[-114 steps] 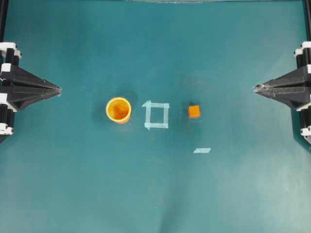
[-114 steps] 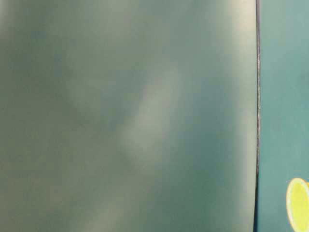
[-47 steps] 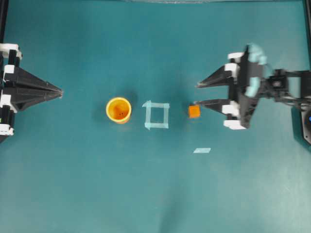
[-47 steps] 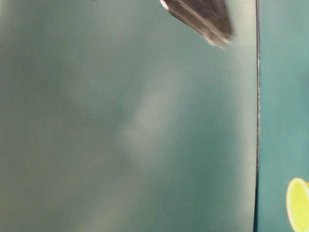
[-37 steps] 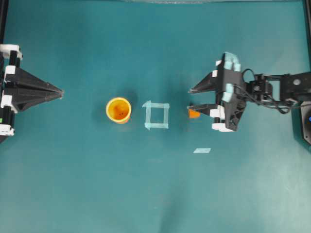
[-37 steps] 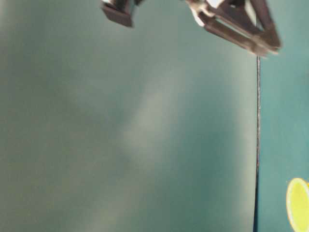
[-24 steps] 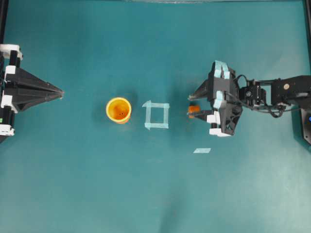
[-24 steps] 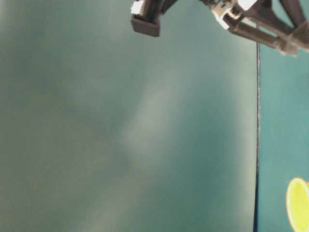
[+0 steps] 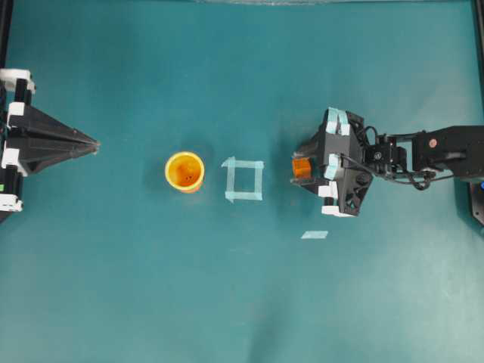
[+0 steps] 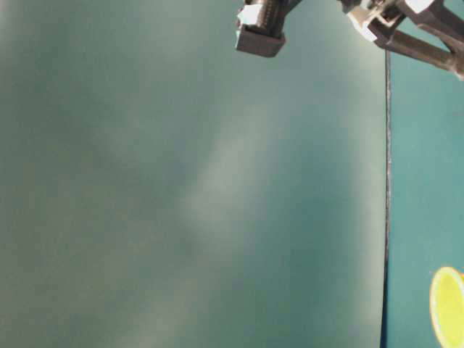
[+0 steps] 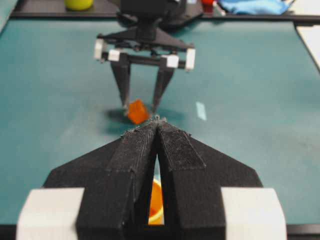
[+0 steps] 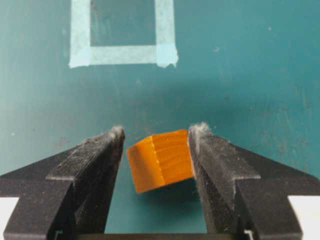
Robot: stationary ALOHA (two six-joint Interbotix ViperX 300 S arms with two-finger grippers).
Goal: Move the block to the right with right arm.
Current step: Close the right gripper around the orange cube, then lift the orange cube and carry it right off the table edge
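The small, smooth orange block (image 12: 160, 160) sits tilted on the flat teal desk (image 9: 151, 287) between the wide-open right gripper's (image 12: 156, 137) rough black fingers (image 12: 90, 160), with bare room all around.

In the overhead view the right hand (image 9: 302, 168) covers only a small part of the block (image 9: 301, 167), leaving most of it in view. Whether its fingers touch the block cannot be told. The table-level view is mostly a blurred teal surface (image 10: 181, 203); the hand above it is cut off by the top edge, and the yellow cup (image 10: 448, 304) by the right. From the left wrist, the left hand (image 11: 157, 150) hides nearly all of that cup.
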